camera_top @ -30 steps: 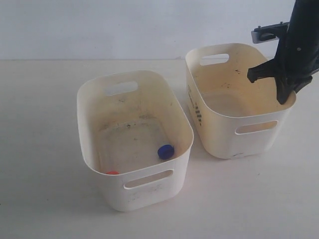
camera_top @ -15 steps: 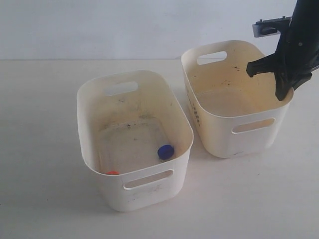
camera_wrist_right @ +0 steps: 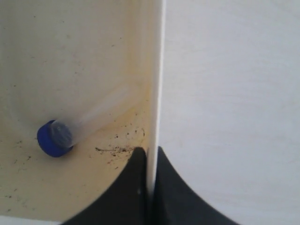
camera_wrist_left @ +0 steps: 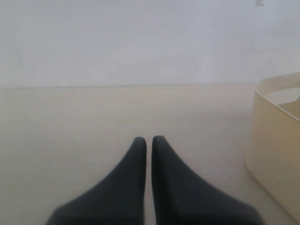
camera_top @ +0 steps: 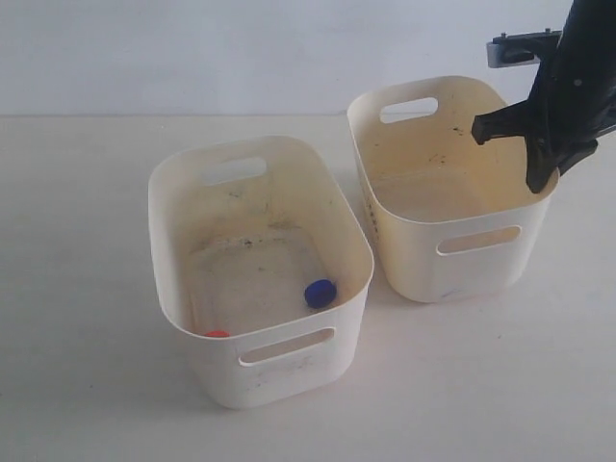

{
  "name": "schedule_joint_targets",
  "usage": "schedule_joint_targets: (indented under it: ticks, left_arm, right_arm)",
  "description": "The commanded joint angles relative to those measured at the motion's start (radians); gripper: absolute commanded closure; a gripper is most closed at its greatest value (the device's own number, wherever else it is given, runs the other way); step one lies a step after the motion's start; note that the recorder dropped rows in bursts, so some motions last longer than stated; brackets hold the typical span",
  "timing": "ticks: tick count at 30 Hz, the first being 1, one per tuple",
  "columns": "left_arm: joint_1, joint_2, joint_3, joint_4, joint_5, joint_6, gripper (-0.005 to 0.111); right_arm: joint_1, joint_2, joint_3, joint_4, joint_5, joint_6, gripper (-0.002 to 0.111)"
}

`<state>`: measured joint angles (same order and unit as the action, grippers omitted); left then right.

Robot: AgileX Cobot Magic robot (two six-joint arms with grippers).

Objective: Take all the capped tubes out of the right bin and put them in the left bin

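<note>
While the right gripper (camera_wrist_right: 150, 155) pinches the thin wall of the right bin (camera_top: 414, 252) between its two dark fingers, one finger sits inside the bin and the other outside, both pressed flat against the plastic. From the exterior view this grip falls on the rim at the bin's far right side, with the dark arm coming down from the upper right corner. Dark printed dashes (camera_top: 370, 216) run down the bin's outer side that faces the left bin (camera_top: 289, 371). Whether the right bin rests flat on the table (camera_top: 87, 395) or is raised a little, I cannot tell. Inside it, a blue-capped tube (camera_wrist_right: 77, 125) lies on its side where the floor curves up into the gripped wall, near the inner finger but not touching it, with dark specks (camera_wrist_right: 117, 147) scattered between them. The left bin stands near the right one, apart from it, and holds two tubes on its smudged floor: a second blue-capped tube (camera_top: 320, 293) near the right wall and an orange-red-capped tube (camera_top: 217, 333) tucked against the near wall, mostly hidden by the rim. The left gripper (camera_wrist_left: 149, 140) hangs over bare table with its fingers drawn together to a narrow slit and nothing between them; a cream wall (camera_wrist_left: 274, 150) shows just off to one side, and I cannot tell which bin it belongs to.
</note>
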<state>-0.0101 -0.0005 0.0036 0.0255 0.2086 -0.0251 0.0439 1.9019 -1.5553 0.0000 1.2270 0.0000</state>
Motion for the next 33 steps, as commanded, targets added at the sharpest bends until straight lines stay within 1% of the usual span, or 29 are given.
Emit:
schedule_joint_targets:
  ticks: [1, 6, 19, 29, 33]
  left_arm:
    - [0.0, 0.0, -0.004, -0.006, -0.006, -0.01, 0.102]
    - [0.0, 0.0, -0.004, -0.006, -0.006, -0.01, 0.102]
    - [0.0, 0.0, -0.004, -0.006, -0.006, -0.01, 0.102]
    - [0.0, 0.0, -0.004, -0.006, -0.006, -0.01, 0.102]
    - [0.0, 0.0, -0.004, -0.006, -0.006, -0.01, 0.102]
  right_arm:
    - [-0.004, -0.024, -0.003, 0.016, -0.006, 0.0, 0.108]
    - [-0.004, -0.028, -0.003, 0.048, -0.006, 0.0, 0.108]
    - [-0.004, -0.03, 0.0, 0.047, -0.006, 0.036, 0.108]
    - [-0.004, -0.023, 0.012, 0.056, -0.006, 0.012, 0.108]
    - [-0.004, -0.007, 0.011, 0.029, -0.006, 0.028, 0.108]
